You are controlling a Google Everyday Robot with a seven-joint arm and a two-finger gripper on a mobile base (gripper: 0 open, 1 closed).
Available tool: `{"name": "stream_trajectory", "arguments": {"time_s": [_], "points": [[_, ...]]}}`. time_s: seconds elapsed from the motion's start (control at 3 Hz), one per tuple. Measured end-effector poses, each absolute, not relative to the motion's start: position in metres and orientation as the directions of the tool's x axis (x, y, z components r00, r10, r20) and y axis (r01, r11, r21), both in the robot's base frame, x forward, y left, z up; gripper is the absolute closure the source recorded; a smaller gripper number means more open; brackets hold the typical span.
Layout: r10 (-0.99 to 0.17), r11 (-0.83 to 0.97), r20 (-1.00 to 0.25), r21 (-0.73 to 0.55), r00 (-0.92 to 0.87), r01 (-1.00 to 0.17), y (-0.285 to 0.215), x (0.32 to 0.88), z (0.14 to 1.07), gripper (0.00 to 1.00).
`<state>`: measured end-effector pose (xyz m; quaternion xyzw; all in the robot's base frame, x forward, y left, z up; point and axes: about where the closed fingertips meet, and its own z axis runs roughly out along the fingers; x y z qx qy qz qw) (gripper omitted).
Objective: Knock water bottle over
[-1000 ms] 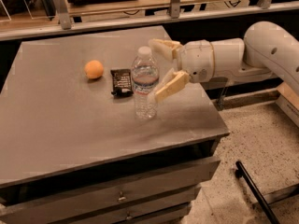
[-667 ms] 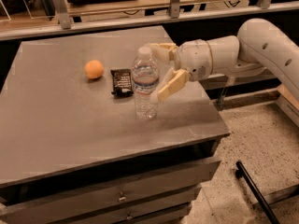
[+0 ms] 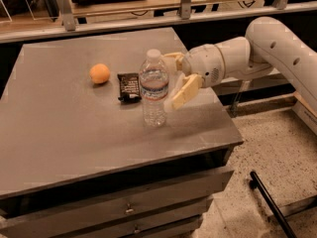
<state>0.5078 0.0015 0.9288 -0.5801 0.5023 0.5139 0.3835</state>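
The water bottle (image 3: 154,87) stands upright near the middle of the grey table (image 3: 69,128). It is clear ribbed plastic with a white cap and a white-blue-red label band. My gripper (image 3: 174,81) reaches in from the right at label height. It is open, with one tan finger (image 3: 181,93) in front and the other (image 3: 172,58) behind, right beside the bottle's right side. Whether a finger touches the bottle I cannot tell.
An orange ball (image 3: 99,74) lies to the left of the bottle. A dark snack packet (image 3: 129,87) lies flat between the ball and the bottle. The table's right edge is close under my arm (image 3: 277,48). A railing (image 3: 183,4) runs behind the table.
My gripper has moved a little to the left, closer to the bottle. The bottle still stands upright in the same place.
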Motion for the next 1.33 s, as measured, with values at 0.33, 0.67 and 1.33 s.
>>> {"name": "stream_trajectory", "arguments": {"time_s": [0.33,0.67,1.33], "points": [[-0.188,-0.206,-0.982,0.071,-0.031,-0.976,0.005,0.507,0.929,0.29],[-0.193,-0.207,-0.981,0.070,-0.030,-0.976,0.008,0.507,0.930,0.60],[-0.455,-0.088,-0.888,-0.018,0.056,-0.996,0.032,0.516,0.968,1.00]]}}
